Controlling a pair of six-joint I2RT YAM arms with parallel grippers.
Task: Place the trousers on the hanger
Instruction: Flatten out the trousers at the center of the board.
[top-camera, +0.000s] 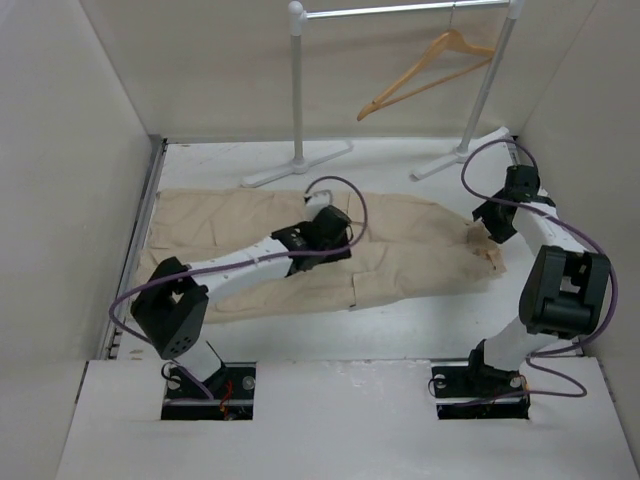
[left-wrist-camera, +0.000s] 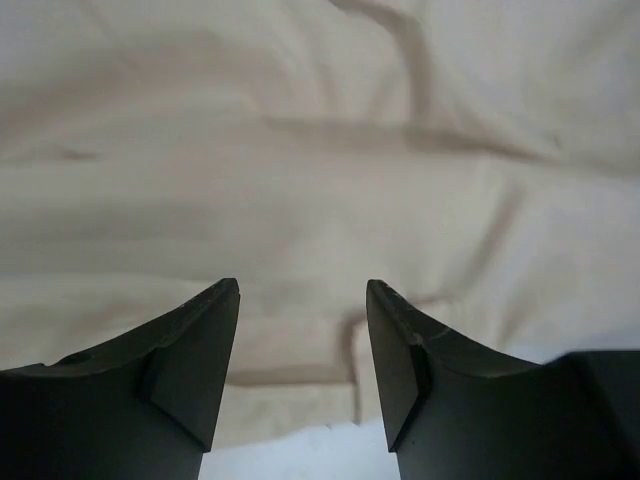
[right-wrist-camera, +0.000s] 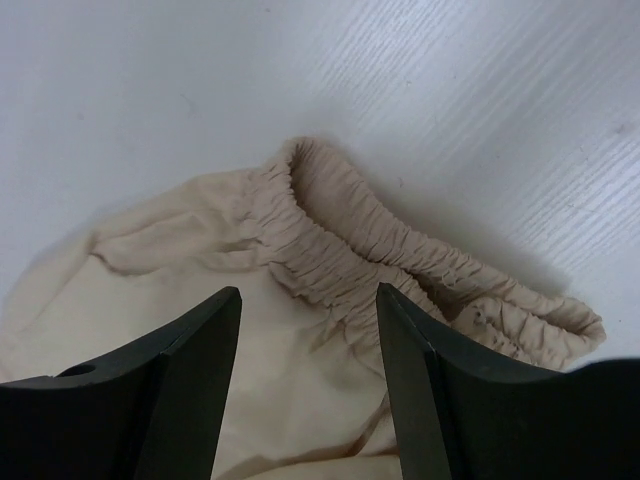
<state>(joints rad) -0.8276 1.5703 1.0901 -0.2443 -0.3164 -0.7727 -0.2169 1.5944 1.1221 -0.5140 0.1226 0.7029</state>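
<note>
The beige trousers (top-camera: 240, 225) lie flat across the table, legs to the left and gathered waistband (top-camera: 487, 250) to the right. My left gripper (top-camera: 335, 230) is open just above the cloth at the trousers' middle; the cloth (left-wrist-camera: 300, 180) fills the left wrist view. My right gripper (top-camera: 493, 225) is open over the waistband end; its elastic waistband (right-wrist-camera: 340, 250) lies between and beyond the fingers. The tan wooden hanger (top-camera: 425, 72) hangs tilted by its hook from the rack's rail at the back right.
A white metal garment rack (top-camera: 297, 90) stands at the back with two posts and feet on the table. White walls close in left, right and back. Bare white table (right-wrist-camera: 450, 90) shows beyond the waistband.
</note>
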